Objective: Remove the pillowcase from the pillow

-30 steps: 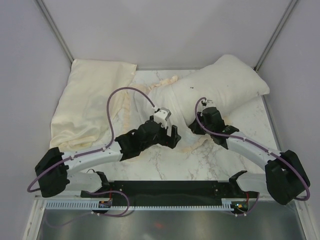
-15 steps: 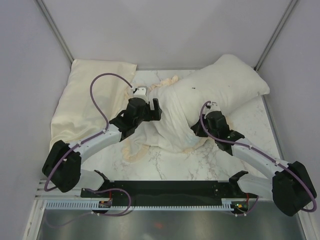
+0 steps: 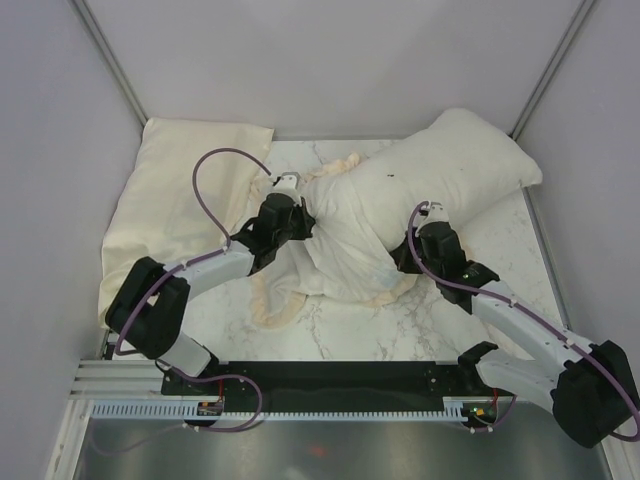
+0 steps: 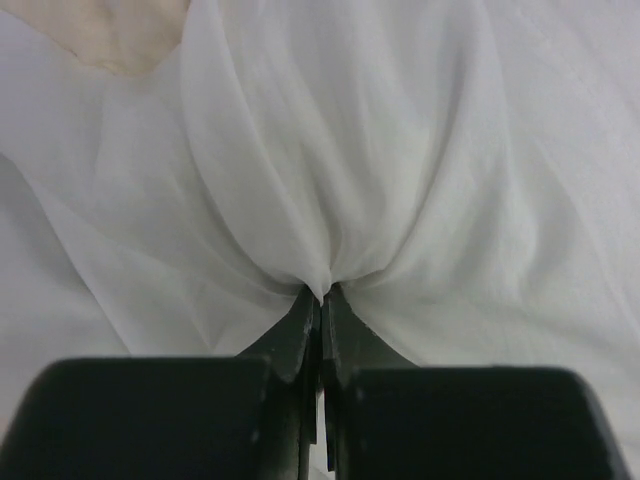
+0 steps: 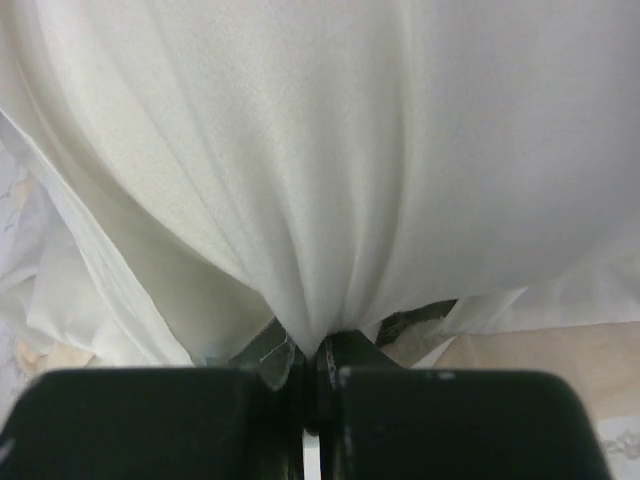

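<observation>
Both arms bent inward toward the one pillowcase (image 3: 345, 240). The left gripper (image 3: 300, 217) was clamped on its left side and the right gripper (image 3: 403, 257) on its right. One pillow (image 3: 465, 160) protruded at its far-right end.

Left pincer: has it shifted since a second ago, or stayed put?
Yes. The left pincer moved farther from the black base rail and leftward in the overhead view, then shut on the pillowcase fabric.

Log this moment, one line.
left gripper: shut on pillowcase | right gripper: shut on pillowcase | pillow: far right, pillowcase bunched against it
</observation>
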Tool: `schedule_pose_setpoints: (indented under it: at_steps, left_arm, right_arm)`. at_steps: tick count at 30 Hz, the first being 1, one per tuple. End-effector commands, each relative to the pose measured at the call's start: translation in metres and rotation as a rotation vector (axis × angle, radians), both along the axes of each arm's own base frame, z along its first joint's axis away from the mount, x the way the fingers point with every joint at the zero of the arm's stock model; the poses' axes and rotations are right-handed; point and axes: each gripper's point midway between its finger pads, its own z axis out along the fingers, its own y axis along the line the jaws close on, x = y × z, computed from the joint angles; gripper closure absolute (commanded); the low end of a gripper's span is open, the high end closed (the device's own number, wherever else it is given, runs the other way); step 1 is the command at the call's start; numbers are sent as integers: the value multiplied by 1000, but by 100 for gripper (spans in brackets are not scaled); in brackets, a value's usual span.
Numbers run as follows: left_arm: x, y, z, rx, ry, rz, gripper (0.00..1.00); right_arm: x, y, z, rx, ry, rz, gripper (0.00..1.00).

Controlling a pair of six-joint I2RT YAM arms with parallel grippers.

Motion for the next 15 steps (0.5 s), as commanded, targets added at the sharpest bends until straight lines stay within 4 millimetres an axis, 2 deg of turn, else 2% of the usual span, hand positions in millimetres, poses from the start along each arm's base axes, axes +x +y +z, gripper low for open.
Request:
schedule_pose_setpoints:
  at_steps: [1, 3, 4, 7, 15]
  left_arm:
    - [13, 31, 5, -22, -31, 91, 98]
    - [9, 48, -2, -12, -12, 124, 98]
    - [11, 59, -4, -11, -8, 147, 98]
    - [7, 78, -10, -7, 6, 182, 98]
    - [3, 113, -16, 20, 20, 245, 98]
  right_arm:
    - [17, -23, 41, -76, -100, -98, 100]
    - [21, -31, 49, -116, -115, -125, 100]
    - [27, -32, 61, -117, -137, -135, 100]
    - [37, -38, 78, -146, -167, -158, 100]
    - [59, -61, 96, -159, -185, -214, 100]
